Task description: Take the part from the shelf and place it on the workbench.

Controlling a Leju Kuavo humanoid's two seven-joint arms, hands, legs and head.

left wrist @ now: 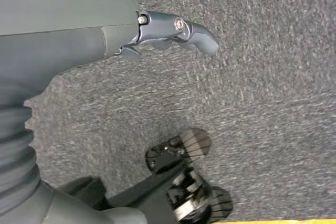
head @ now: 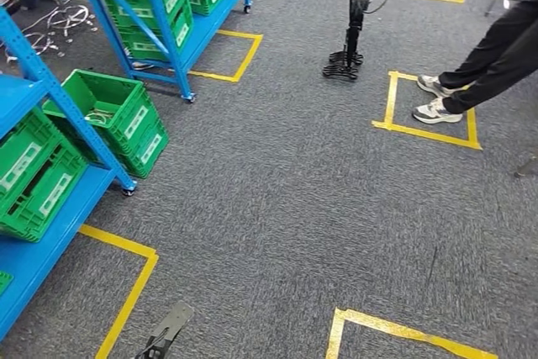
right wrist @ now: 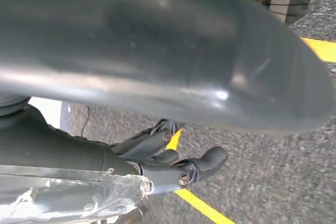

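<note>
Grey carpet is seen below the empty, outstretched left hand; the hold of the right hand cannot be told; the part, presumably rigid and lying unseen in green plastic crates, is best gripped edgewise.

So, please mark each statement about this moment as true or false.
1. Green crates sit on the blue shelf. True.
2. The left hand holds a part. False: it holds nothing, hanging over the grey carpet.
3. A person's shoes stand at a yellow tape square. True.
4. The floor is bare wood. False: it is grey carpet.
5. The right hand rests on a crate. False: it hangs above the carpet.
</note>
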